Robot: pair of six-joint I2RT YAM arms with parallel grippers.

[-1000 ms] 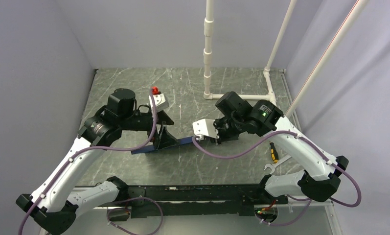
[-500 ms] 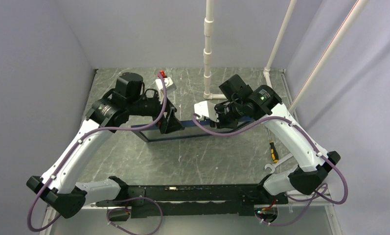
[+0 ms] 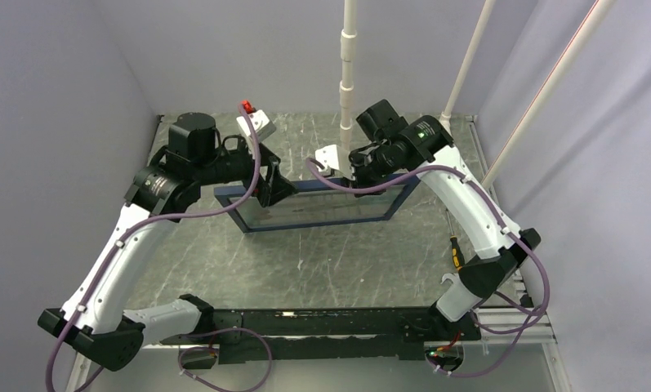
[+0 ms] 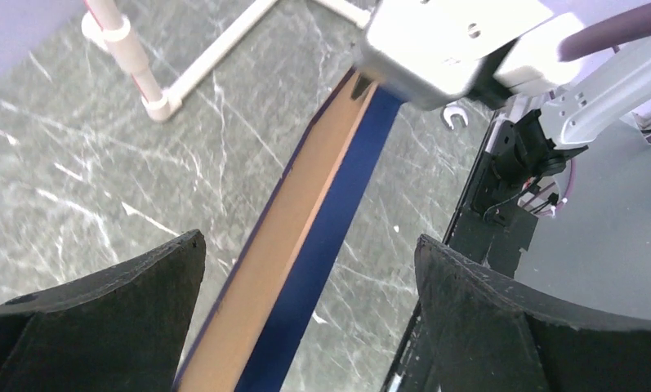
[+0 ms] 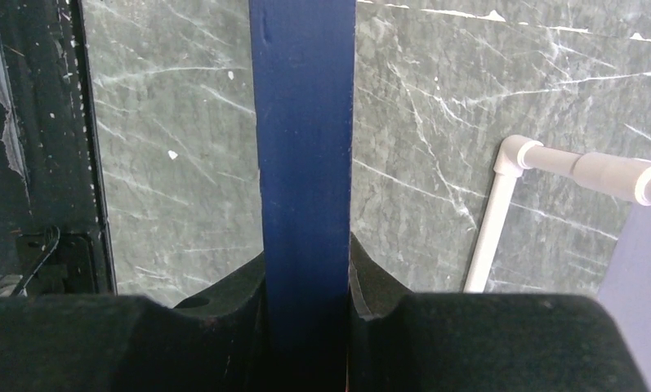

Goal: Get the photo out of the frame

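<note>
The navy frame point(image 3: 315, 228) is tilted up at mid-table, its face toward the top camera. My right gripper point(image 3: 356, 181) is shut on its top edge; in the right wrist view the navy frame bar point(image 5: 304, 122) runs straight between the black fingers point(image 5: 224, 302) of the right gripper point(image 5: 305, 261). My left gripper point(image 3: 273, 189) stands open astride the same edge further left. In the left wrist view the left gripper point(image 4: 309, 239) has both fingers clear of the frame edge point(image 4: 346, 204). The frame's back board shows there as a brown hardboard strip point(image 4: 281, 237) beside it.
A white PVC pipe stand point(image 3: 348, 73) rises just behind the frame, its base pipe point(image 5: 485, 229) near the right gripper. A yellow-handled screwdriver point(image 3: 457, 253) and a wrench point(image 3: 451, 280) lie at the right. Grey walls close in both sides.
Both arms have swung toward the back of the table. The frame, seen edge-on and low a second ago, now shows its whole face. The right gripper kept its hold.
</note>
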